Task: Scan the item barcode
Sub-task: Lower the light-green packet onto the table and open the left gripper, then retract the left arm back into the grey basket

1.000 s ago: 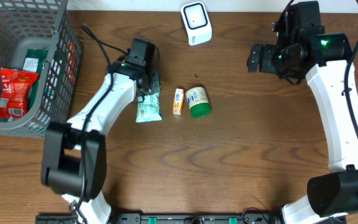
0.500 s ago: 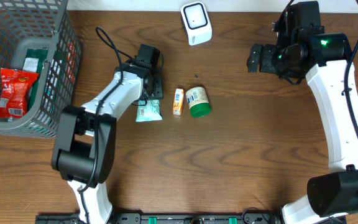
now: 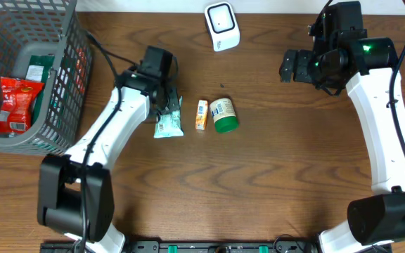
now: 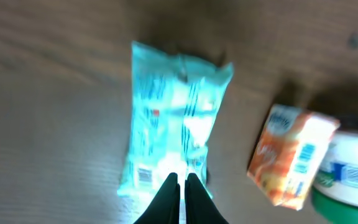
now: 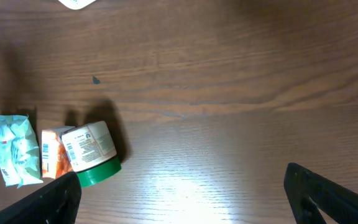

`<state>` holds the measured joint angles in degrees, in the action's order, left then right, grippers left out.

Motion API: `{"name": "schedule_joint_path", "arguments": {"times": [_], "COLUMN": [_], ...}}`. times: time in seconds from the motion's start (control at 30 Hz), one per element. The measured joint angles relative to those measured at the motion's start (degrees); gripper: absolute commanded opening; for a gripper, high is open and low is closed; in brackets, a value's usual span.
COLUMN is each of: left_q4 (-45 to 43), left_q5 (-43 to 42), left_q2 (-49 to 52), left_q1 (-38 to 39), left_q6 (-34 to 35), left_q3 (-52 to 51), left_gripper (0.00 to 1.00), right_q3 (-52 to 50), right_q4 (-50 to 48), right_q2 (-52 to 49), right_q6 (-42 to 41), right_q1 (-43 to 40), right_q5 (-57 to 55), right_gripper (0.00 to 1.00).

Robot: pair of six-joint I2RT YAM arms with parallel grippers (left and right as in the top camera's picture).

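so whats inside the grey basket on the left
A red snack packet and a green packet lie in the basket. Its left part is cut off by the frame edge, and the mesh wall obscures anything along its right side.

A: What sort of place am I driving in?
B: I log it as a mock shop checkout on a lab bench: wood-grain table (image 3: 259, 183), grey shopping basket (image 3: 67, 70) with a red snack packet (image 3: 16, 104) inside, white barcode scanner (image 3: 221, 26).
A: The lab part?
B: I see a left arm (image 3: 111, 133) and a right arm (image 3: 385, 119) mounted at the table edge, with a teal packet (image 3: 167, 125), orange carton (image 3: 201, 114) and green-lidded tub (image 3: 223, 116) between them.
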<state>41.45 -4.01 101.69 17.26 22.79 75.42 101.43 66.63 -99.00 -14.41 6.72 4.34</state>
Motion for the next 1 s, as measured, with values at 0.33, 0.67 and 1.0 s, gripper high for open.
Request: {"name": "schedule_joint_path", "arguments": {"times": [0.33,0.67,1.0], "left_q4": [-4.7,-3.8,-0.5], "left_q5": [-3.1,-4.0,-4.2], "left_q2": [5.3,6.8,2.7], "left_q1": [1.6,1.6,0.8], "left_q6": [1.0,1.2,-3.8], "left_q3": [-6.3,-6.7,-4.3], "left_gripper": [0.08,0.33,0.59], "right_q3": [0.0,0.0,0.0], "right_q4": [0.0,0.0,0.0], "right_q2": [0.0,0.0,0.0], "right_q6": [0.0,0.0,0.0], "right_q1": [0.0,0.0,0.0], "right_q5": [0.0,0.0,0.0], "right_gripper": [0.99,0.99,0.99]}}
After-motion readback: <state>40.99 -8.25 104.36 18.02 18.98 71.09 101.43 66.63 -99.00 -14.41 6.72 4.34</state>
